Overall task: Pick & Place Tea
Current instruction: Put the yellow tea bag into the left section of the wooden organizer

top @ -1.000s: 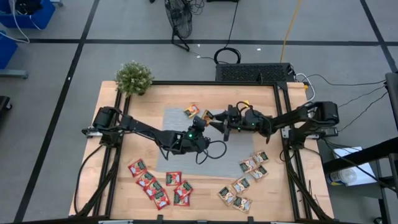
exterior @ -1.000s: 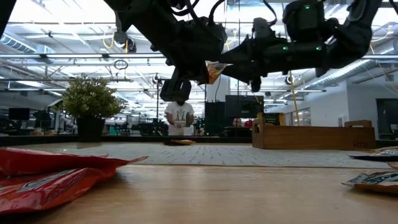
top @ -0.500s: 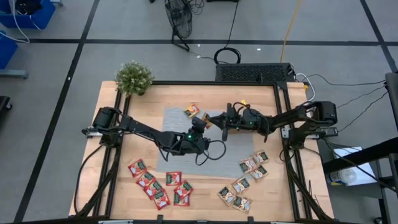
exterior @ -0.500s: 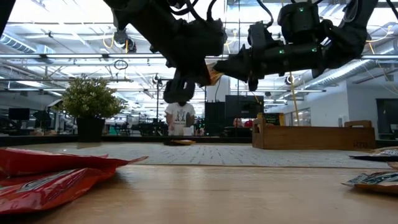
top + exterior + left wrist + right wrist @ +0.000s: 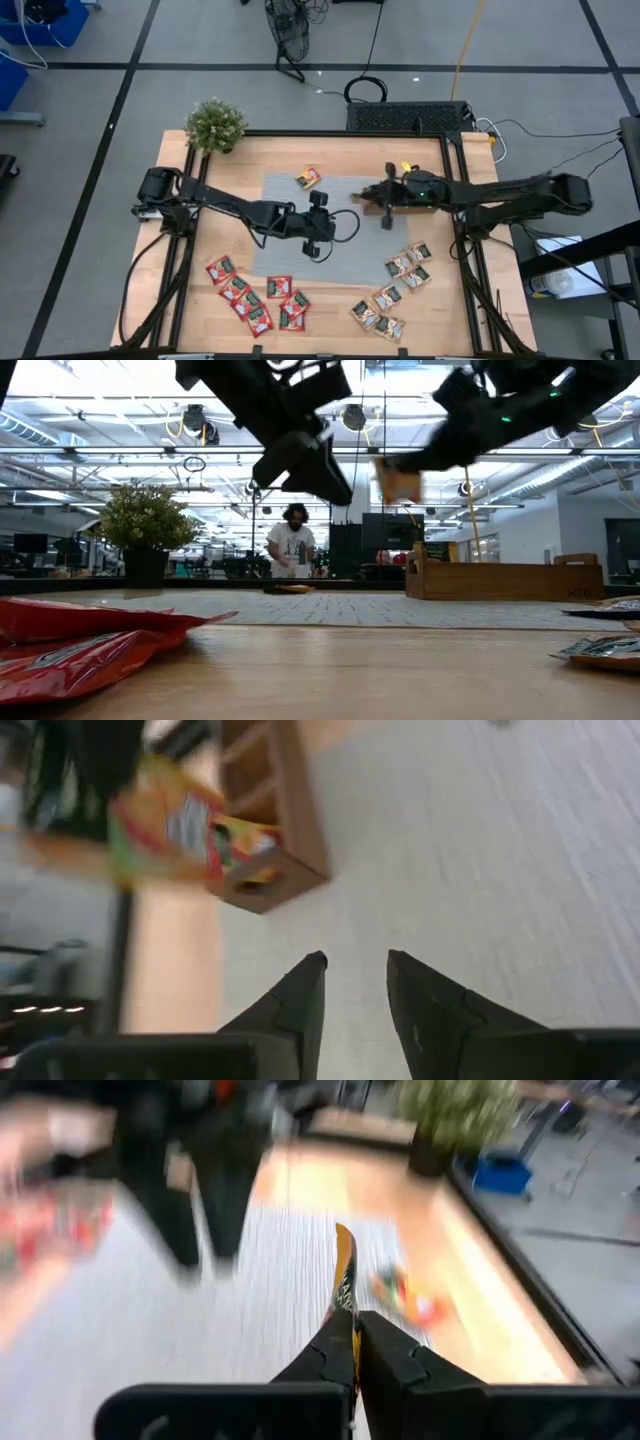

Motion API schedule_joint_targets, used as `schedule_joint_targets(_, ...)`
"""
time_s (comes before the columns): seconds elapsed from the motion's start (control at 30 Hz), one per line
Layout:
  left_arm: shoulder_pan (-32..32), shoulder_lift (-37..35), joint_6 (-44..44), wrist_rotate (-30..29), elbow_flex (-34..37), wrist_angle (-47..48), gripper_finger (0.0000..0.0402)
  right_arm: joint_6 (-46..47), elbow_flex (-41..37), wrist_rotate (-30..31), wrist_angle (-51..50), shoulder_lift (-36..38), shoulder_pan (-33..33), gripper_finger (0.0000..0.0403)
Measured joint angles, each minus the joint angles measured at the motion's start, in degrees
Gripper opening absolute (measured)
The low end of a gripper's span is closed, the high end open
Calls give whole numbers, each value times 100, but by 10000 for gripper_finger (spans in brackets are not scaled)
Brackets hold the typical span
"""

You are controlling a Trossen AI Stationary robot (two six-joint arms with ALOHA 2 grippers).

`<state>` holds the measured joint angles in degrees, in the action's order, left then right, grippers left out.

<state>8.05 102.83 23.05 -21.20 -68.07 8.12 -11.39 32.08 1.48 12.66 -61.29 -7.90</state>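
Observation:
An orange-yellow tea sachet (image 5: 400, 483) is in the air above the grey mat (image 5: 290, 250), with my right gripper (image 5: 352, 1320) shut on it. In the right wrist view the sachet (image 5: 345, 1275) shows edge-on. My left gripper (image 5: 355, 975) hovers over the mat's middle (image 5: 322, 205), open with nothing between its fingers, a short way from the held sachet (image 5: 170, 825). Another orange sachet (image 5: 308, 178) lies flat at the mat's far edge. Red sachets (image 5: 255, 300) lie near the front left, and pale-and-green ones (image 5: 400, 280) near the front right. My right gripper pinches one edge of the sachet (image 5: 349, 1342) between its two fingers. The fingers come from the table's right side, nearly level. The rest of the sachet sticks out past the fingertips. It is lifted clear of the mat.
A brown wooden compartment tray (image 5: 500, 575) stands at the table's far right, also visible in the left wrist view (image 5: 285, 830). A potted plant (image 5: 215, 125) stands at the far left corner. A person (image 5: 290, 545) stands in the room beyond the table.
My right gripper has shut on the orange-yellow sachet that my left gripper held up. The left gripper has then opened and let go. The right gripper has drawn back toward the table's right edge, taking the sachet with it.

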Motion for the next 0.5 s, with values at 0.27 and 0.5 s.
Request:
schedule_joint_targets(0.27, -372, -25, -84, 506, 4, -175, 117, -543, -215, 300, -1244, 579, -145, 0)
schedule_joint_targets(0.5, -489, -25, -241, 526, 4, -235, 118, -729, -770, 342, -688, 355, -501, 0)
